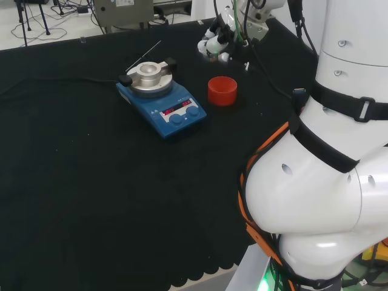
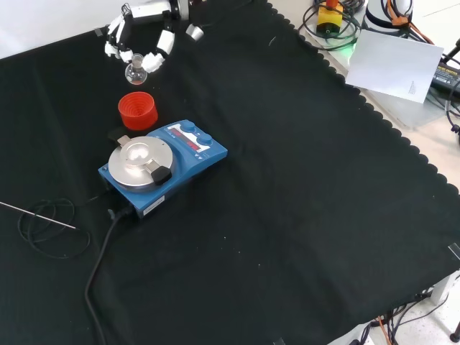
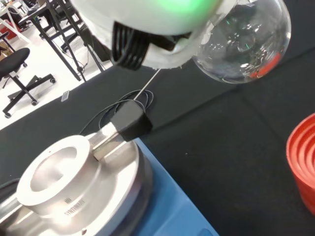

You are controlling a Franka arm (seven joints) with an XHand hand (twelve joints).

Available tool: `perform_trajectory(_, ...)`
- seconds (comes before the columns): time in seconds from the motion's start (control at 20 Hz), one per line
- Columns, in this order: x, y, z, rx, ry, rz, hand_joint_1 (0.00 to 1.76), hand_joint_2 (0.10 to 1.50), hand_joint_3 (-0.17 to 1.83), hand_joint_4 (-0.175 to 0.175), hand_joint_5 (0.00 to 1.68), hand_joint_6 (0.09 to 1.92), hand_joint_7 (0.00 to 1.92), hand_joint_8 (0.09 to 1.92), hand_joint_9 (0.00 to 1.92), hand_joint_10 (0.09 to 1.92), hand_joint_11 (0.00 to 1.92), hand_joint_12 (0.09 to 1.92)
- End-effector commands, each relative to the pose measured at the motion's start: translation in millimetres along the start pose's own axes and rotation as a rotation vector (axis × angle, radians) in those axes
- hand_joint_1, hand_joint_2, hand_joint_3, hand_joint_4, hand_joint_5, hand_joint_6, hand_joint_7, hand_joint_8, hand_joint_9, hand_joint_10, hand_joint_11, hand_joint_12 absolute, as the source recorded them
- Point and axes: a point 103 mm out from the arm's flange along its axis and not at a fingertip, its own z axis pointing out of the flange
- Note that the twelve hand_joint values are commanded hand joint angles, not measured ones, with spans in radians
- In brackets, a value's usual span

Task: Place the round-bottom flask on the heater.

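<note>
Black cloth [image 2: 302, 215] with scalloped edge covers bench. Pale floor [image 3: 44, 64] beyond; black office chair [image 3: 17, 73] standing there.

Red ribbed stand [image 2: 137, 110], black cloth [image 2: 287, 180]

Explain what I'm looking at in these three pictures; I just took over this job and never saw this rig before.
One white robot arm works over a black cloth. The head view looks over the arm from behind, the front view looks down from the opposite side, and the wrist view looks past the palm. On the cloth stand a blue heater with a round metal top and a red ribbed stand. The robot hand has its fingers curled round a clear round glass flask, lifted above the cloth, beyond the stand from the heater.
</note>
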Motion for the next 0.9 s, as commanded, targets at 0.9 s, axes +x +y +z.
perform_trajectory(0.9, 78, 34, 36, 0.112, 0.090, -0.059, 1.18, 0.60, 0.80, -0.094, 1.24, 0.80, 0.61, 0.61, 0.81, 0.55, 0.46, 1.27)
